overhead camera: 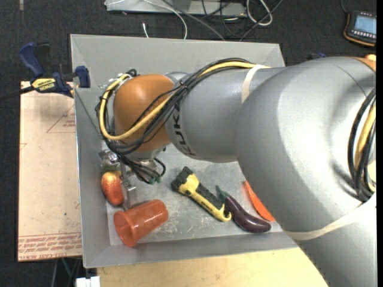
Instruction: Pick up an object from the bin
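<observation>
Setting: grey metal bin (88, 178) on a dark floor, cables lying past its far rim.
Gripper (124, 183): down low in the bin's left part, under the arm's orange wrist cover.
Grip: honestly can't tell from here if it's open or closed.
Nearest thing: small orange-red fruit-like piece (111, 189), right beside the gripper near the left wall, maybe touching.
Also close: orange plastic cup (140, 221) on its side, just in front.
Further off: yellow-and-black tool (200, 195), purple eggplant-shaped toy (248, 217).
Risk: my guess is the rounded fruit piece squirts out sideways or jams against the wall, and a low move could knock the cup rolling.
</observation>
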Motion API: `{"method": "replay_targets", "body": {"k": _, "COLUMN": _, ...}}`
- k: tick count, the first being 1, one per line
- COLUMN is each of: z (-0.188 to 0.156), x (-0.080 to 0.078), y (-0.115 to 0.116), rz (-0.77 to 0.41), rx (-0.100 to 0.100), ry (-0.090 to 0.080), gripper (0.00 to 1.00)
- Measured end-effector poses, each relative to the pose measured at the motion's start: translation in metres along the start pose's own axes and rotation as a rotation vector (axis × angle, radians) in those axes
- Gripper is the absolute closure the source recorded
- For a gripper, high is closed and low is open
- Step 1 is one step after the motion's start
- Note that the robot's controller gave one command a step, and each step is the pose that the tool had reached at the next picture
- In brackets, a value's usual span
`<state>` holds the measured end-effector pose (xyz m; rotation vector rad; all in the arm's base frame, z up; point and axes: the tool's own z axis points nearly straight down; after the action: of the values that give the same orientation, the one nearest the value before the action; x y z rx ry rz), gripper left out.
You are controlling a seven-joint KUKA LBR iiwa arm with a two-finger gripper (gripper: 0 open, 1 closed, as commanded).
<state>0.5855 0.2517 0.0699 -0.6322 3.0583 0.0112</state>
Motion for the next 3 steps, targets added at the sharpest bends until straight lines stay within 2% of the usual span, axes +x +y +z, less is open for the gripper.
{"method": "replay_targets", "body": {"k": 1, "z": -0.007, "x": 0.005, "y": 0.003, "rz": 0.326, "rx": 0.001, "ry": 0.021, "gripper": 1.0}}
{"method": "replay_targets", "body": {"k": 2, "z": -0.007, "x": 0.005, "y": 0.003, "rz": 0.327, "rx": 0.001, "ry": 0.021, "gripper": 1.0}}
{"method": "replay_targets", "body": {"k": 3, "z": -0.035, "x": 0.008, "y": 0.003, "rz": 0.327, "rx": 0.003, "ry": 0.033, "gripper": 1.0}}
